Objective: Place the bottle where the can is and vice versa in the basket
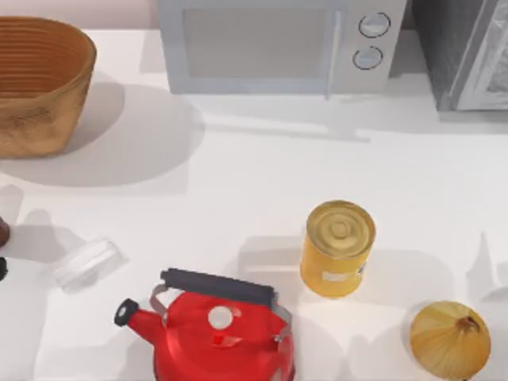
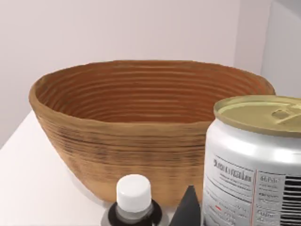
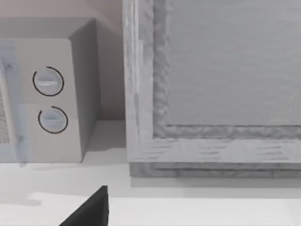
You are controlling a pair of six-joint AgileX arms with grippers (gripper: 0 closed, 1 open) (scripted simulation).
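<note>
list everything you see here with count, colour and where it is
basket: 1, brown wicker, far left of table
can: 1, yellow with gold top, centre-right, upright
kettle: 1, red with dark handle, near edge, centre
onion: 1, yellow-brown, near right corner
clear container: 1, transparent, left of kettle
microwave: 1, pale grey, back centre
grey cabinet: 1, back right
silver can: 1, gold top, by basket in left wrist view
small bottle: 1, white cap, in front of basket
left end effector: dark finger tip near silver can
right end effector: dark finger tip facing microwave
</note>
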